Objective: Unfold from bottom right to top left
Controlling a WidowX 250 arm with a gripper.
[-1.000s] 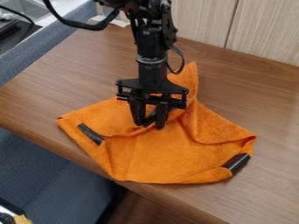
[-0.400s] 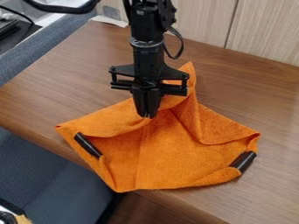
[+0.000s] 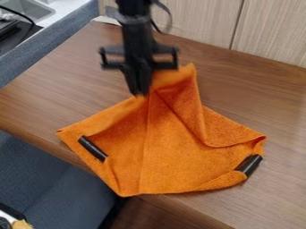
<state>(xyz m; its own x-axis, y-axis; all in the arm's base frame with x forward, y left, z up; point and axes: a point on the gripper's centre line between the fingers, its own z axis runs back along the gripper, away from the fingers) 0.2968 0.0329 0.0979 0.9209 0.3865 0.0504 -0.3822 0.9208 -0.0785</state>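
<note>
My gripper [image 3: 140, 93] hangs over the back of the orange cloth [image 3: 173, 147], its two fingers together on the cloth's upper edge, left of the raised back corner. From there the cloth is drawn up toward the gripper. Its front part lies spread on the table, with a crease running down the middle and a fold along the right side. The left and right corners are turned over beside dark cylindrical pieces.
One black cylinder [image 3: 92, 148] lies at the cloth's left, another black cylinder [image 3: 249, 165] at its right. The cloth's front reaches the front edge of the wooden table [image 3: 65, 85]. A panelled wall [image 3: 269, 31] stands behind; a sink [image 3: 33, 10] is at the upper left.
The gripper has closed on the cloth and moved up and to the left, toward the back. The cloth's gripped edge has come along, uncovering more of the middle.
</note>
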